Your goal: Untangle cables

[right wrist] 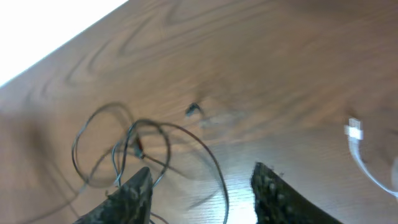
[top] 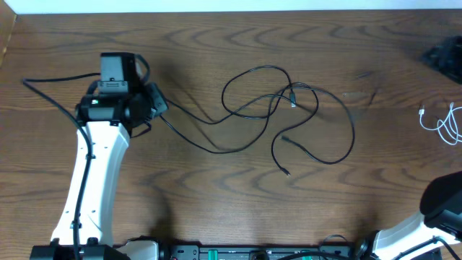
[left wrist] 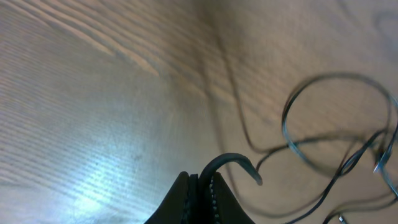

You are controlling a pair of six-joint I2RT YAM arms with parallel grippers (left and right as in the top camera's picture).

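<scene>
Thin black cables [top: 268,101] lie in overlapping loops on the middle of the wooden table [top: 216,43]. Two strands run left to my left gripper [top: 159,108]. In the left wrist view, that gripper [left wrist: 203,182] is shut on a black cable [left wrist: 233,162], whose short curved end sticks out past the jaws; the loops [left wrist: 336,124] lie further right. A white cable [top: 444,123] lies apart at the right edge. My right gripper [right wrist: 202,183] hangs open above the table, empty, with the black loops [right wrist: 124,146] by its left finger [right wrist: 134,196] and the white cable [right wrist: 357,140] to its right.
My right gripper shows, blurred, near the far right corner. The left arm [top: 94,166] stretches up the left side, with its thicker black wire [top: 50,81] trailing left. The right arm [top: 440,209] shows at the bottom right corner. The table's far edge [top: 231,10] meets a white surface.
</scene>
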